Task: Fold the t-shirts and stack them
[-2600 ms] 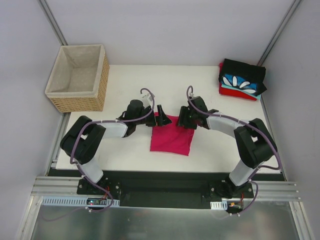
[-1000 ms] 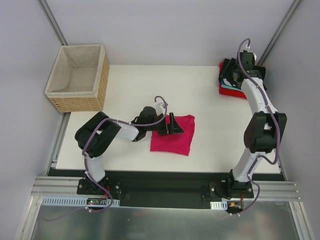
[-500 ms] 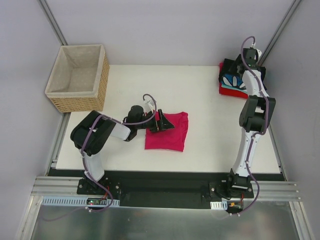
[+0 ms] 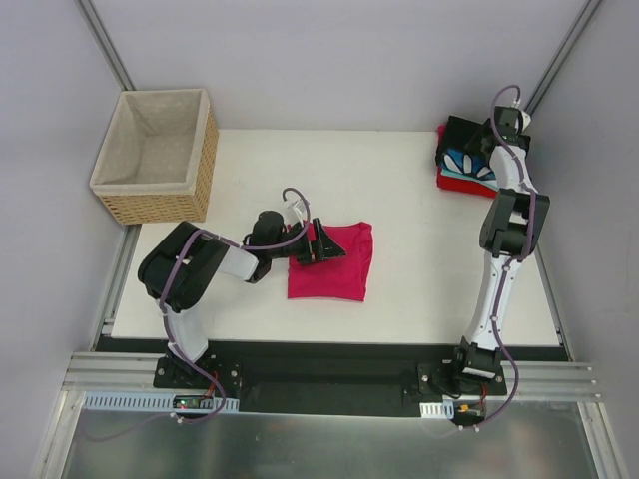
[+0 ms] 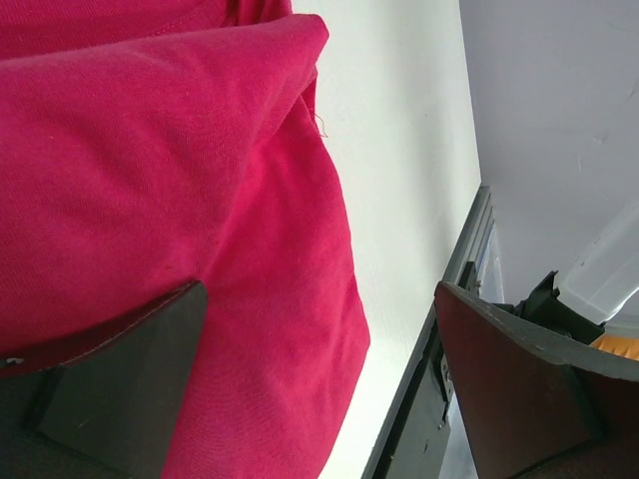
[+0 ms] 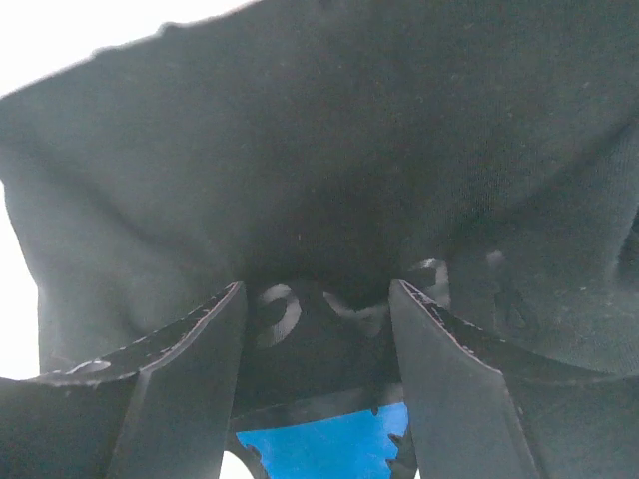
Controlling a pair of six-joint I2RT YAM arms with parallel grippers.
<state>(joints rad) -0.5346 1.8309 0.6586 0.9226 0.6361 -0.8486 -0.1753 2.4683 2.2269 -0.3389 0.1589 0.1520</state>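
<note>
Left tool [image 4: 321, 242], spread wide, rests on the magenta t-shirt [image 4: 339, 271], which has slid slightly toward the desk's [image 4: 399, 200] left edge. Right tool [image 4: 488, 141], half spread, has swung to the folded stack [image 4: 467, 168] at the far right corner, probably preparing the stacking step.

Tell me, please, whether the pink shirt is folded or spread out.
Folded: the pink shirt lies as a compact rectangle, no sleeves showing, and the left wrist view shows layers overlapping.
</note>
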